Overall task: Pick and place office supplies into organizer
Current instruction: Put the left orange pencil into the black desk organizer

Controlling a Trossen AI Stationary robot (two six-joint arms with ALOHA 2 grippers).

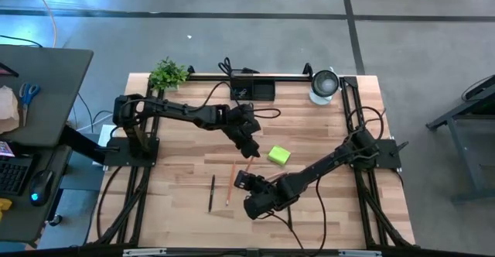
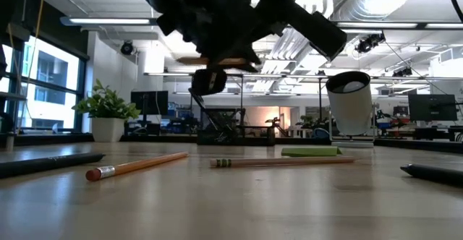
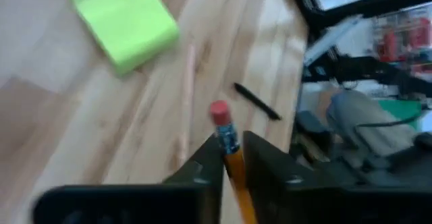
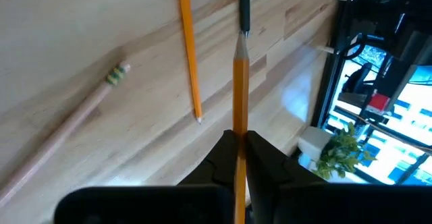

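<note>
Left gripper (image 3: 233,160): above the desk's middle, jaws closed on an orange pencil (image 3: 228,150) (red eraser end pointing forward, clear of the wood).
Right gripper (image 4: 237,150): over the near middle of the desk, jaws closed on a second orange pencil (image 4: 239,82), sharpened tip pointing forward.
Pencils, counted: four in all; two held, plus one orange pencil on the desk (image 1: 229,193) and one pale wooden pencil (image 4: 64,135) lying near it.
Pens: one black pen (image 1: 211,193) just left of the lying orange pencil; the low view shows dark pens at both edges (count there unclear).
Sticky-note pad (image 1: 278,155): one, lime-green, flat on the desk right of the left gripper.
Organizer (image 1: 253,90): one black tray at the far edge, middle.
Desk (image 1: 178,179): light wood.
Cup (image 1: 324,85): one, far right.
Potted plant (image 1: 168,74): one, far left corner.
</note>
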